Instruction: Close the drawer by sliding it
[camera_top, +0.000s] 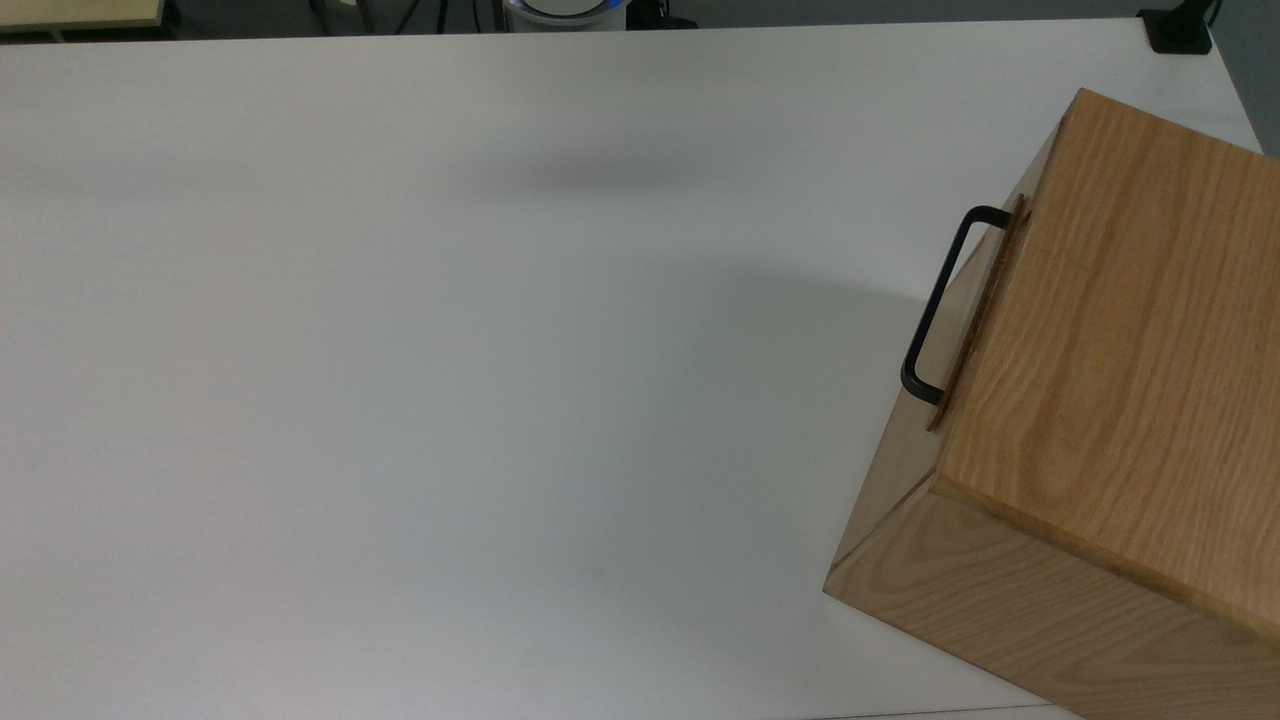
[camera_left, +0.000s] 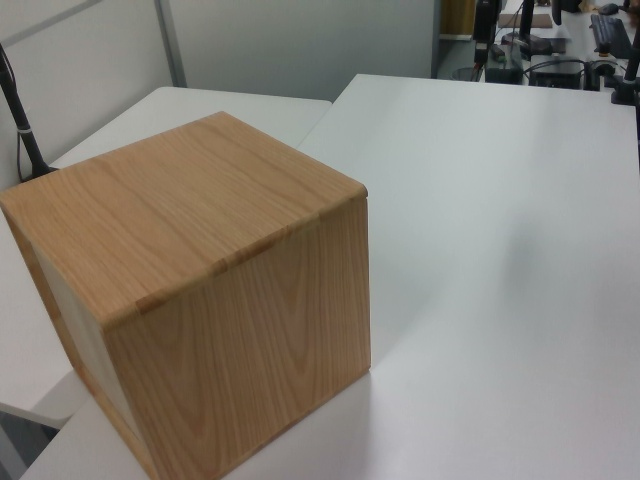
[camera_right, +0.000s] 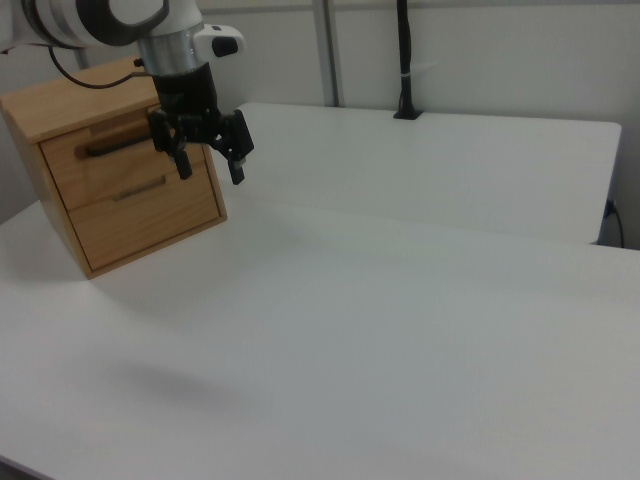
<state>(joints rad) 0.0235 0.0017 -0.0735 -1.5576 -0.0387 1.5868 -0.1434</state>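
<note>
White table (camera_top: 400, 350) carried one item: an oak-grained wooden box (camera_top: 1100, 400), standing flat on the tabletop at the top view's right edge, turned at an angle to the table's sides. In the left view the box (camera_left: 200, 300) stood near the table's near-left corner. In the right view it (camera_right: 120, 190) sat at the far left, its front facing the table's middle.
</note>
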